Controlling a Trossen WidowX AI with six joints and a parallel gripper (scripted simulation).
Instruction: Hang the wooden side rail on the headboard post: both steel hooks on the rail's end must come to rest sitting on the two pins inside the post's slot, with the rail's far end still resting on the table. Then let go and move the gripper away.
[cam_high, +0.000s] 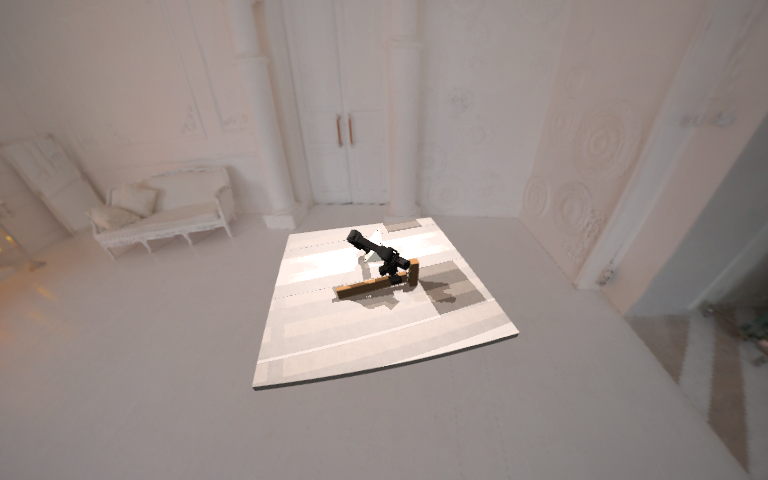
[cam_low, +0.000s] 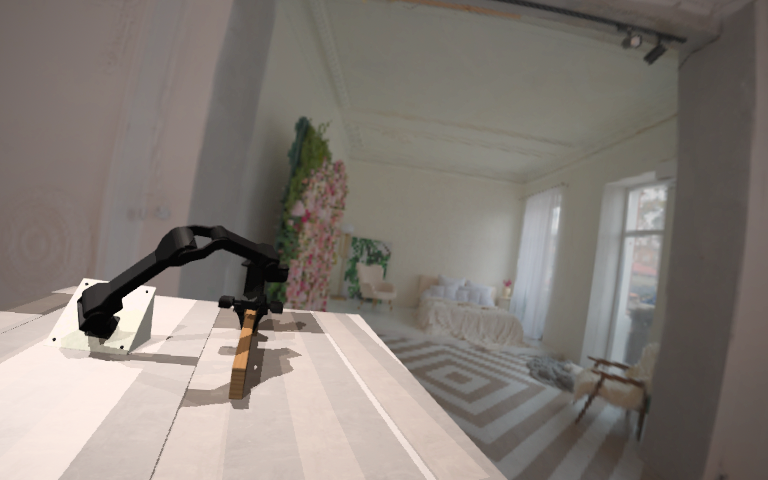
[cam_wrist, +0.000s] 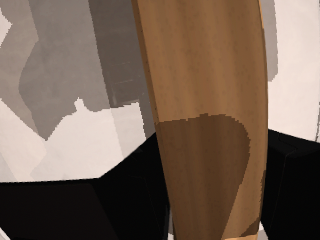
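The wooden side rail (cam_high: 362, 287) (cam_low: 243, 356) (cam_wrist: 205, 60) lies lengthwise, with its far end low at the table (cam_high: 317, 350) (cam_low: 317, 441). Whether that end touches the table is hard to tell. The gripper (cam_high: 395, 279) (cam_low: 249, 323) (cam_wrist: 215, 185) points down and is shut on the rail near its post-side end, one finger on each side. The wooden headboard post (cam_high: 414, 272) stands upright just right of the gripper in the top view. The rail's near end is at or very close to the post. The hooks, slot and pins are not visible, so whether the hooks sit on the pins cannot be told.
The arm (cam_high: 370, 246) (cam_low: 141, 277) reaches over from its base beside a pale wedge-shaped block (cam_low: 144, 305), behind the rail in the top view. The post is hidden in the exterior view. Shadows of the arm and rail fall across the table.
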